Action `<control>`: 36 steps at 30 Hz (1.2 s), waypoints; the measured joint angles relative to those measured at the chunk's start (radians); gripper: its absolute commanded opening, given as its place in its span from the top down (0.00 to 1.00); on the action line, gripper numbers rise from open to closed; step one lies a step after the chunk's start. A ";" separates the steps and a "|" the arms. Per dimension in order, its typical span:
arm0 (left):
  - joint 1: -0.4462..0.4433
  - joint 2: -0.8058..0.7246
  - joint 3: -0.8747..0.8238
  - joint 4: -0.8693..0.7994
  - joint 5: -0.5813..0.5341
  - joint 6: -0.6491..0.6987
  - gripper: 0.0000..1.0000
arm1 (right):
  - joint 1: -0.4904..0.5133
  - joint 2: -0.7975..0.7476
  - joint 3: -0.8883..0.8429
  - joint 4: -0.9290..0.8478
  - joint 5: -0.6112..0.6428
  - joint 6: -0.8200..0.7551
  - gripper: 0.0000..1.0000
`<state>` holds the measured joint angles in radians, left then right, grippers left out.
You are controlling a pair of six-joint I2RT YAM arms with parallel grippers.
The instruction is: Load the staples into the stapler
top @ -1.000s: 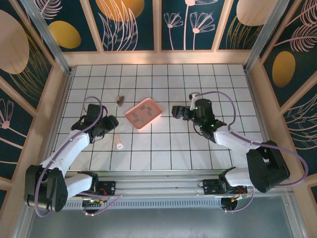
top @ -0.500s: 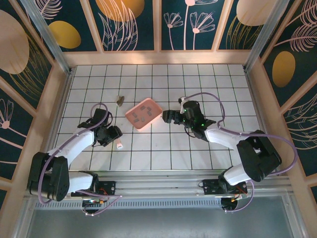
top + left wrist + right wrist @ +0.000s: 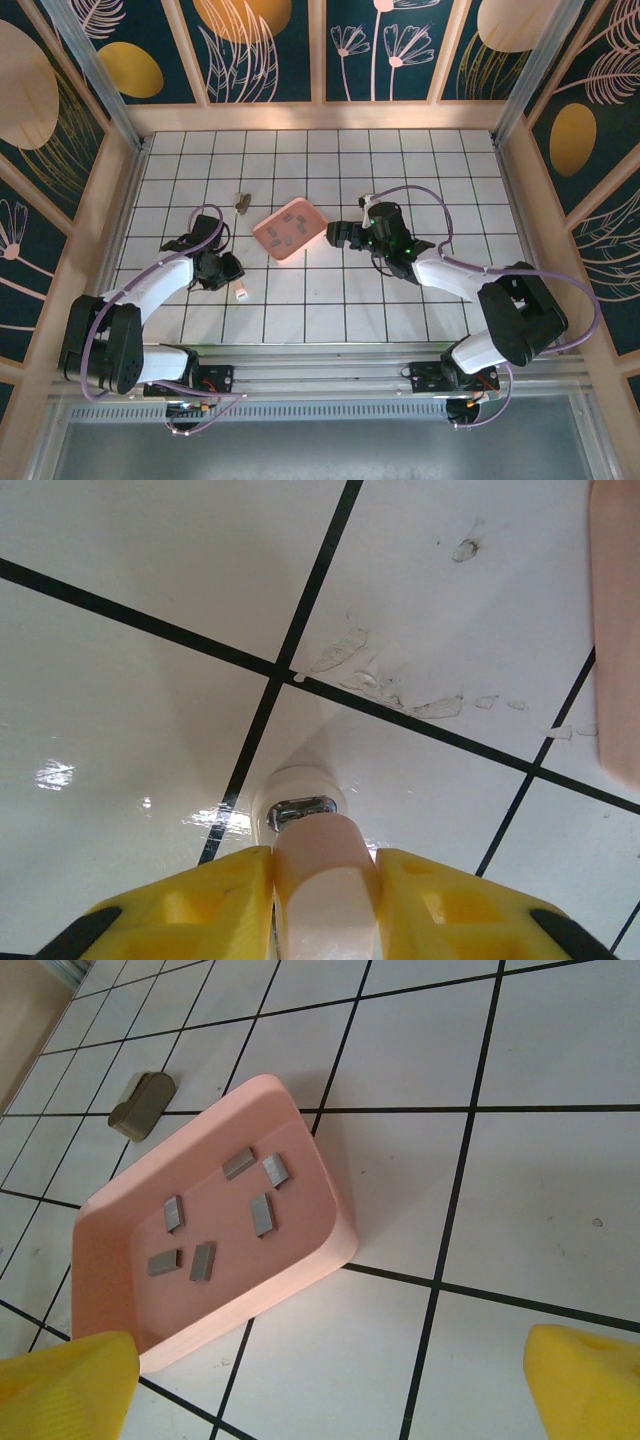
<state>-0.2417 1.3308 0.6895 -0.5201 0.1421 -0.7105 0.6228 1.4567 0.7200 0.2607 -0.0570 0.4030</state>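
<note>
A white desk ruled in black squares lies inside walls painted dark teal with pale leaves. In my right wrist view the pink tray sits in the left half of the frame. The staples lie flat on its floor, six short grey strips scattered apart from one another.

I judge them nearly weightless, stiff and slick, and a strip may snap if bent. Lying flush on the tray floor, they give my fingertips little to get under. I would pinch one strip across its narrow width by the long edges, and the one nearest the tray's right wall looks easiest to reach.

My right gripper is spread wide, one yellow tip in each bottom corner of the frame. The tray lies up and to the left of the gap, close by, with nothing between the tips.

My left gripper is clenched on the stapler, a pale pink body with a metal mouth pointing away from me, low over the desk. From above, the stapler is below and left of the tray, apart from it.
</note>
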 measured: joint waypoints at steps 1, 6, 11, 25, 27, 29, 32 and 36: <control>0.000 0.000 0.000 0.000 0.000 0.001 0.65 | 0.000 0.000 0.000 0.000 0.000 0.000 0.01; 0.000 0.002 0.000 0.000 0.000 0.006 0.60 | 0.000 0.000 0.008 -0.008 0.000 0.000 0.01; -0.001 0.017 0.000 0.002 0.005 0.008 0.66 | 0.000 0.000 0.014 -0.012 0.000 -0.001 0.01; -0.001 -0.019 0.001 0.008 0.007 0.032 0.85 | 0.000 0.000 0.016 -0.033 0.000 -0.004 0.01; -0.001 -0.045 0.003 0.008 0.007 0.043 0.87 | 0.000 -0.001 0.016 -0.033 0.000 -0.005 0.01; -0.001 -0.080 0.009 0.010 0.008 0.060 0.88 | 0.000 -0.002 0.016 -0.029 0.001 -0.015 0.01; -0.001 -0.137 0.012 0.027 0.013 0.098 0.89 | 0.000 -0.014 0.016 -0.011 0.000 -0.051 0.01; -0.001 -0.215 0.013 0.120 0.107 0.184 0.89 | 0.000 -0.046 0.013 0.055 0.000 -0.123 0.08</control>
<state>-0.2424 1.1156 0.7021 -0.4004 0.2489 -0.5262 0.6228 1.4109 0.7326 0.3161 -0.0566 0.2802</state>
